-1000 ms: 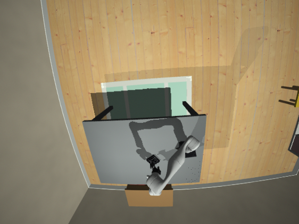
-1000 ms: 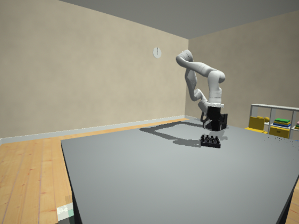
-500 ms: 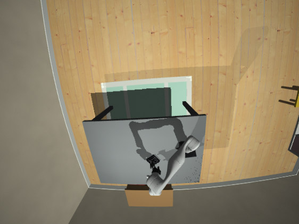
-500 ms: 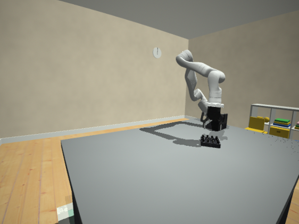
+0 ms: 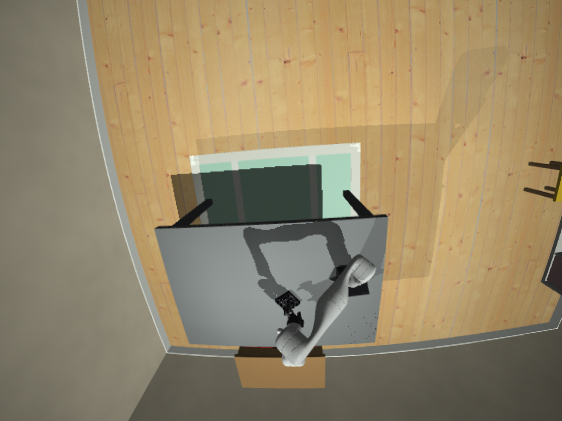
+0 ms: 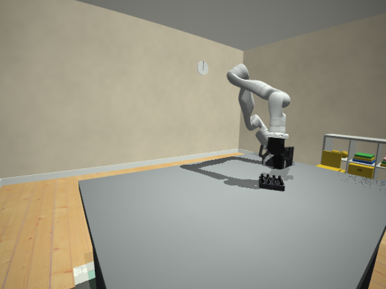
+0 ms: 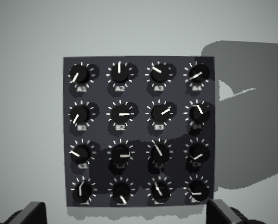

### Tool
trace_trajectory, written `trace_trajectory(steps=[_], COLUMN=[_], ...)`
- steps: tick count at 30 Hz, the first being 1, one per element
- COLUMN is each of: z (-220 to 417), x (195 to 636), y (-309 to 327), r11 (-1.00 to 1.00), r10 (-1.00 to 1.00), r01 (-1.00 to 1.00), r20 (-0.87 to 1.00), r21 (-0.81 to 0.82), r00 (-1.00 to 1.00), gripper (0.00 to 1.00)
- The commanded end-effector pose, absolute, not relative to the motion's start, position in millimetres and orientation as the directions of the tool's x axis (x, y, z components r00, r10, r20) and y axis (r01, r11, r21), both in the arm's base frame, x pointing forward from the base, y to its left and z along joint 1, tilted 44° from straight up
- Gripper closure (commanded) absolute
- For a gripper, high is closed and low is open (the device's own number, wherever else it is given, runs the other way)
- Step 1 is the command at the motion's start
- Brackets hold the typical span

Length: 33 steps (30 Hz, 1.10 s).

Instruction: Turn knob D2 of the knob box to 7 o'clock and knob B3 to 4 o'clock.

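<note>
The black knob box (image 5: 291, 296) (image 6: 271, 182) (image 7: 139, 100) stands on the grey table (image 5: 215, 281) (image 6: 206, 227). In the wrist view its names read upright, with row A at the top. Knob D2 (image 7: 121, 191) has its line toward the lower right, near 5 o'clock; its printed name is hardly readable. Knob B3 (image 7: 160, 114) has its line toward the upper right, near 2 o'clock. My gripper (image 5: 295, 315) (image 6: 275, 165) (image 7: 127, 212) is open and empty. It hangs above the table near the front of the box, its fingers wide apart at the bottom of the wrist view.
Neighbouring knobs B2 (image 7: 120, 114), B4 (image 7: 198, 113), D1 (image 7: 81, 191) and D3 (image 7: 160, 191) stand close around. The arm's shadow falls across rows C and D and on the table beside the box. The arm (image 5: 332, 303) (image 6: 261, 88) reaches over the table.
</note>
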<state>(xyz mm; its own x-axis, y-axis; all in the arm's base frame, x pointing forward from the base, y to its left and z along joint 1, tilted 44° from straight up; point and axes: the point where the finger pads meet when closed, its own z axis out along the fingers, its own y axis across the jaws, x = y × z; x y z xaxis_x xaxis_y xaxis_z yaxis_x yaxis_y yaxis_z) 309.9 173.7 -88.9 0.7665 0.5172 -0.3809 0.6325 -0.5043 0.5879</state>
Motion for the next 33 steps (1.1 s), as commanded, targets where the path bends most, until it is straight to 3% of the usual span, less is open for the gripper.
trace_trajectory(steps=[1, 33], z=[-85, -71], x=[306, 277], y=[172, 152], r11=[-0.503, -0.503], r10=[0.520, 0.520], r01=[0.634, 0.634], r20=[-0.380, -0.380], r21=[0.588, 0.588], r00=[0.765, 0.765], gripper=[0.00, 0.00])
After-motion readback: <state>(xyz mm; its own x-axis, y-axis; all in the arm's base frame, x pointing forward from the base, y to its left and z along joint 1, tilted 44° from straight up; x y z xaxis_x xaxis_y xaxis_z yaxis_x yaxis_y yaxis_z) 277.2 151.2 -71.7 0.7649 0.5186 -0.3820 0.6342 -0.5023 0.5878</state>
